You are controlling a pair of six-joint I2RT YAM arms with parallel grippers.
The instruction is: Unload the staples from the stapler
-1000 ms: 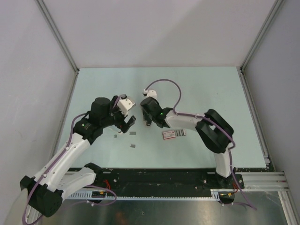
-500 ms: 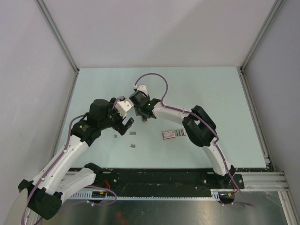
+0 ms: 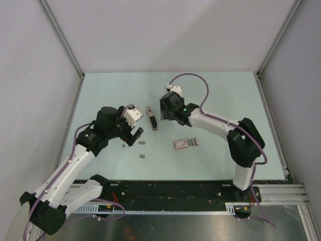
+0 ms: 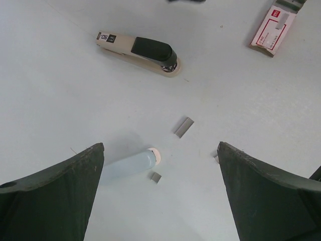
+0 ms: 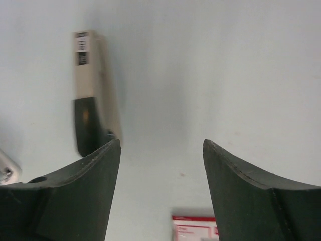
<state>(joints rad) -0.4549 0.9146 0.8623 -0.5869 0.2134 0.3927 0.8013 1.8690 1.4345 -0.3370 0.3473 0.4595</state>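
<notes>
Nearest the arm bases, short silvery staples (image 3: 142, 156) lie flat and scattered on the pale matte tabletop (image 3: 225, 95). A red-and-white box (image 3: 185, 143) sits to their right, and a pale blue oblong (image 4: 133, 163) lies among them.

Next out is the left hand (image 3: 135, 133), fingers wide apart, empty.

Just beyond it, the stapler (image 3: 152, 118) lies free on the tabletop between the two hands, touching neither. It is a slim bar with a beige body and a glossy black cap, and appears closed. Its long axis runs roughly near-to-far.

Farthest is the right hand (image 3: 167, 114), fingers apart, nothing between them. The stapler lies just outside its finger, towards the left arm.

Judgement: the right hand is nearer; regrasping needs a sideways shift.
</notes>
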